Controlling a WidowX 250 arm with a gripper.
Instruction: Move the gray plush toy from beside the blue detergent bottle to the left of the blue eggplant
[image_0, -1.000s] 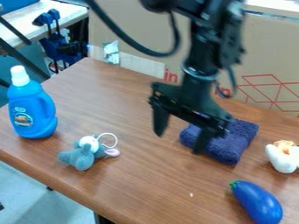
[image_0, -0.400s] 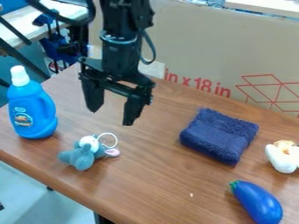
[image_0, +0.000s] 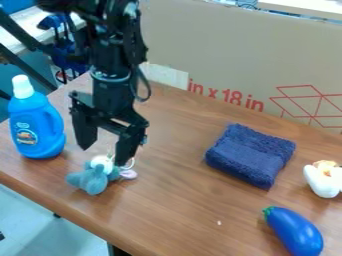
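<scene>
Camera view | gripper (image_0: 103, 156) has swung away from towel (image_0: 250, 155), lowered toward plush toy (image_0: 94, 180) | fingers parted — holding nothing | toy grasp likely being lined up

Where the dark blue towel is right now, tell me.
In the camera view, the towel lies on the table, right of centre, beyond the eggplant and left of the white object.
</scene>
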